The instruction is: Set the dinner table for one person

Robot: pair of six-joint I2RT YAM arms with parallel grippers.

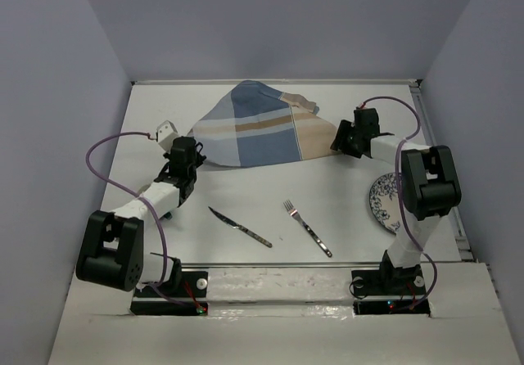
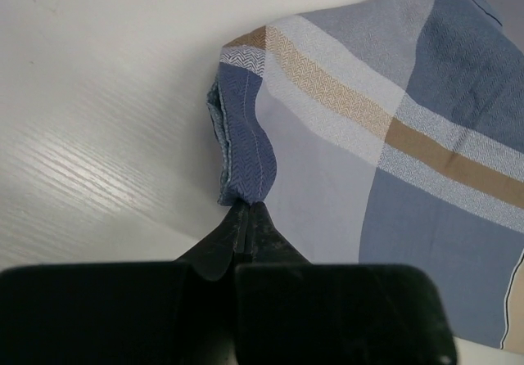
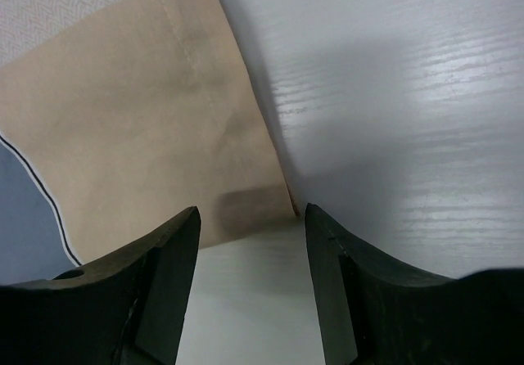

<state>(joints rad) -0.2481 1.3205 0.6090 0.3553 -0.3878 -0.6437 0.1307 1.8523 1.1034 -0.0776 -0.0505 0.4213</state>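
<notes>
Cloth [image 2: 368, 136] — woven, striped — pinched by left gripper [image 2: 247, 209]; right gripper [image 3: 252, 218] spread at its tan corner.

A striped cloth [image 1: 254, 132], knife [image 1: 239, 227], fork [image 1: 308, 228], plate [image 1: 381, 201]

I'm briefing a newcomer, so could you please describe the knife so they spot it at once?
On the white table, look between the striped cloth and the arm bases. Two pieces of cutlery lie there; the knife is the left one, with a pointed blade where the fork has tines.
</notes>
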